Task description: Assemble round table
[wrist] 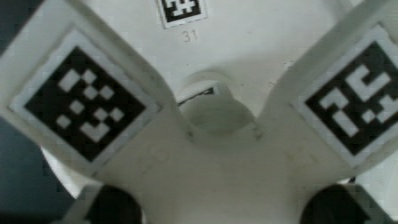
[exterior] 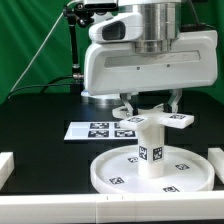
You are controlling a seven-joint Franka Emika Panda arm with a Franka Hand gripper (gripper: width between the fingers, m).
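Note:
The large round disc (exterior: pixel 112 172) lies flat on the black table. The short thick leg (exterior: pixel 150 156) stands upright in its middle, tag facing the camera. The cross-shaped foot (exterior: pixel 152 121) sits level on top of the leg. My gripper (exterior: pixel 150 106) comes straight down over the foot, a finger on either side of its centre. In the wrist view the foot (wrist: pixel 214 150) fills the frame with two tagged arms, and its white body spans the whole gap between my dark fingertips (wrist: pixel 111 206). My gripper (wrist: pixel 231 206) is shut on the foot.
The marker board (exterior: pixel 98 129) lies on the table just behind the disc, toward the exterior view's left. White blocks stand at the table's edges on the left (exterior: pixel 5 166) and right (exterior: pixel 217 160). A green curtain hangs behind.

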